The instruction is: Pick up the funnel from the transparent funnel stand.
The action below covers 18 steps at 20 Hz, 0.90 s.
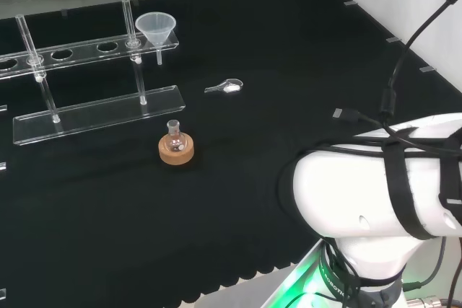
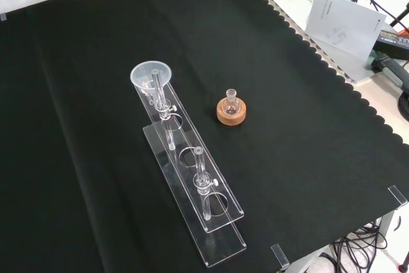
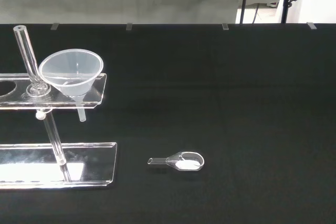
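Black cloth (image 2: 307, 158) covers the bench, its scalloped edge toward the arm. The funnel (image 1: 155, 28) sits in the end hole of the transparent funnel stand (image 1: 97, 110). A small flask (image 2: 231, 100) on a cork ring (image 2: 231, 114) stands near it; a clear scoop (image 3: 178, 161) lies apart. The hand's state cannot be told.

place: probably lab | signs: funnel stand (image 2: 192, 177), flask (image 2: 231, 98), black cloth (image 2: 307, 126)
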{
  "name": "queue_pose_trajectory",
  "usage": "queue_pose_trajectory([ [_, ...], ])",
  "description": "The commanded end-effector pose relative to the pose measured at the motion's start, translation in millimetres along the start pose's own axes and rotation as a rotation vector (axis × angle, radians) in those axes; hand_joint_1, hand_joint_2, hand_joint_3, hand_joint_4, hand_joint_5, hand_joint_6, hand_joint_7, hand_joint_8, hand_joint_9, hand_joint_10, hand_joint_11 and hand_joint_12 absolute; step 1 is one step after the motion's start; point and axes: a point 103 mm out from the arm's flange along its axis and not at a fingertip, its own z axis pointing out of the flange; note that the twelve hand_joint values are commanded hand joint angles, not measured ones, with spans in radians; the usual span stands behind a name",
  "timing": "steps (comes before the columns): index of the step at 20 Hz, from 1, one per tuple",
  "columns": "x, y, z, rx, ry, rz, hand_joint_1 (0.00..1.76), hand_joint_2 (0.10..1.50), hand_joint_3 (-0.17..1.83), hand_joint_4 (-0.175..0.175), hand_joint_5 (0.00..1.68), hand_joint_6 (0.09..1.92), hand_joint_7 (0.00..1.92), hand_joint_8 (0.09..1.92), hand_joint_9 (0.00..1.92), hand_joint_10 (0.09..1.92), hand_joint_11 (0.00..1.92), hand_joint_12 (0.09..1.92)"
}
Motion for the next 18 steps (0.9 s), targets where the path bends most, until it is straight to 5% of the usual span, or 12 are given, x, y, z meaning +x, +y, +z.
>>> queue_pose_trajectory([
  [1,0,0,0,-0.01,-0.009,0.001,0.0,1.08,0.58,0.034,0.11,0.16,0.02,0.33,0.11,0.61,0.03,1.28],
  [18,-2,20,14,0.018,-0.034,0.048,0.0,1.15,0.43,0.035,0.17,0.09,0.0,0.36,0.11,0.59,0.0,1.34],
])
